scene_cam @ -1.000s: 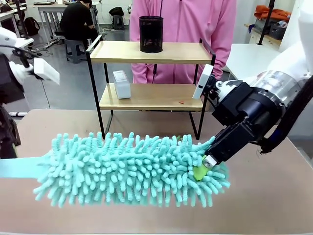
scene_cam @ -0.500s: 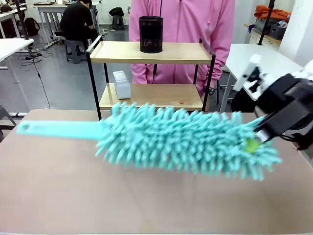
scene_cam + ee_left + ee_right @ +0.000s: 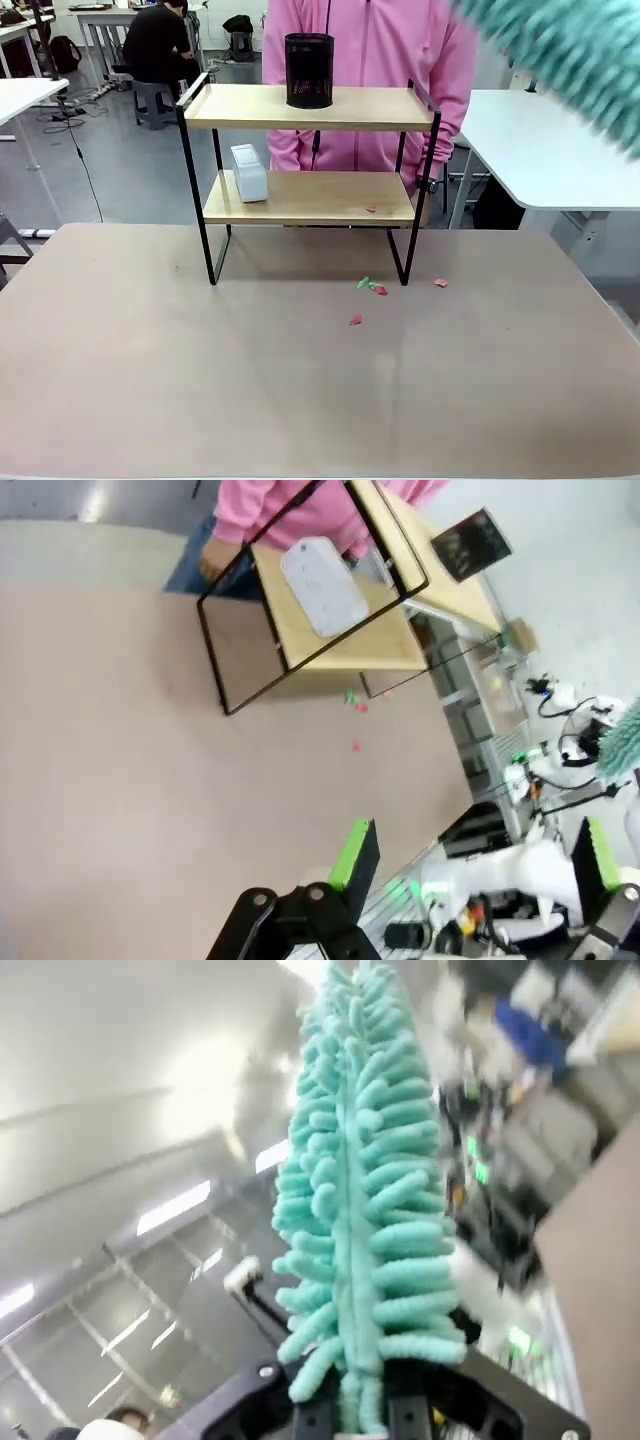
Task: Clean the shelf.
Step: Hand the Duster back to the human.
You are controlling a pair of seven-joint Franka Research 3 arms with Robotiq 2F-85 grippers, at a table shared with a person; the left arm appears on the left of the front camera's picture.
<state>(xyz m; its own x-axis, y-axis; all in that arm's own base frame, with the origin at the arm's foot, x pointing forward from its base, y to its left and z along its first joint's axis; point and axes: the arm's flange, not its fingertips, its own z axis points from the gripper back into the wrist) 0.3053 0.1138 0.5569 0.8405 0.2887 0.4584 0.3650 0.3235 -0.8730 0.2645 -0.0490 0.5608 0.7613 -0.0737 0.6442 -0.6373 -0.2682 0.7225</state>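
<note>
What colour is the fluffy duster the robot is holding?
Teal, a pale blue-green. The duster shows best in the right wrist view, clamped in the right gripper.

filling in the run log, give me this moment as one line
left gripper: open, nothing held | right gripper: shut on teal duster, raised | shelf: scrap on lower board | table: scraps by shelf

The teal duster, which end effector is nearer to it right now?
Right. The right end effector is shut on the teal duster, holding the tip of its fluffy head. The left end effector is open and apart from it, above the table.
</note>
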